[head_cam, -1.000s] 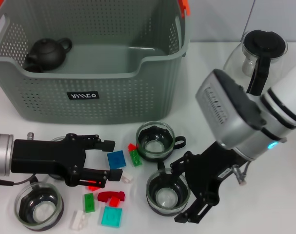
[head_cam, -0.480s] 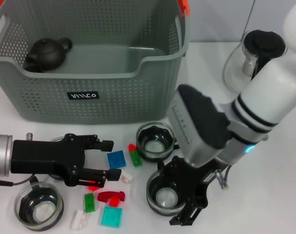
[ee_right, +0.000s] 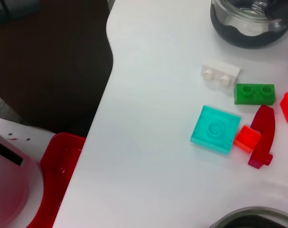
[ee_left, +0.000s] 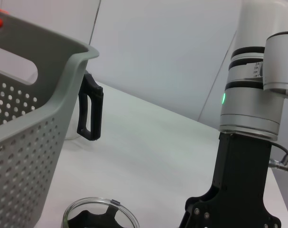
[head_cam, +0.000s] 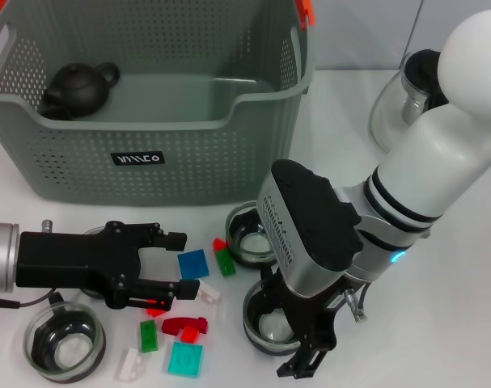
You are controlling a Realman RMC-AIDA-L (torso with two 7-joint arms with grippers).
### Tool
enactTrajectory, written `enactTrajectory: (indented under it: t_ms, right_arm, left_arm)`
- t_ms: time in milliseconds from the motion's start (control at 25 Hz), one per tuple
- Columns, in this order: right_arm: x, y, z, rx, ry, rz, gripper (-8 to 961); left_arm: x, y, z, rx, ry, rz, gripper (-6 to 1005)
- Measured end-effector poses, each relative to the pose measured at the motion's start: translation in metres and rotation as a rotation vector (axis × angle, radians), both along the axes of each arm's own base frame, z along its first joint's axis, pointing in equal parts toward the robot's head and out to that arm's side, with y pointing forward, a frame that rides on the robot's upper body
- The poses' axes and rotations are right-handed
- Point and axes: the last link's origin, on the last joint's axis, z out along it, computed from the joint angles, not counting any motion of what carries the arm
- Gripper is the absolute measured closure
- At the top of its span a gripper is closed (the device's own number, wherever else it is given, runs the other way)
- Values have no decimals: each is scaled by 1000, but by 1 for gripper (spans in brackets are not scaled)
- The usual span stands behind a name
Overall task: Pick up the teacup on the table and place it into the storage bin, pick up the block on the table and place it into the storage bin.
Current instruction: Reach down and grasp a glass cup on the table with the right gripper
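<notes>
Right gripper hung over the nearest teacup, its black fingers straddling the cup's rim on the side toward the robot; they had not closed on the glass. Just beyond it stood a second teacup, partly hidden by the wrist housing. Left gripper lay low over the worktop with its jaws apart, a blue block on the table beyond the fingertips and untouched. Around it were scattered a teal square block, a small green block, a dark red piece and a white block. A third teacup sat near the left arm. Farther back stood the storage bin, holding a black teapot, and a glass kettle stood to its right.
</notes>
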Motion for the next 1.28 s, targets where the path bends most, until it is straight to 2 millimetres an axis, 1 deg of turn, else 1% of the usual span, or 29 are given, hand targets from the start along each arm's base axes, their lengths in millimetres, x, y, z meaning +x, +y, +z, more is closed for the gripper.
enactTrajectory:
  t_ms: [160, 440, 920, 1280]
  right_arm:
    - [-2, 0, 0, 2, 2, 2, 41]
    - [-5, -7, -3, -6, -14, 21, 41]
    - [-3, -9, -4, -4, -31, 5, 42]
    - [-1, -9, -2, -1, -51, -21, 155]
  left_arm:
    - [0, 0, 1, 1, 1, 0, 174]
    - [0, 0, 1, 1, 2, -1, 175]
    - [-1, -1, 0, 0, 0, 2, 175]
    - [0, -1, -1, -1, -1, 2, 175]
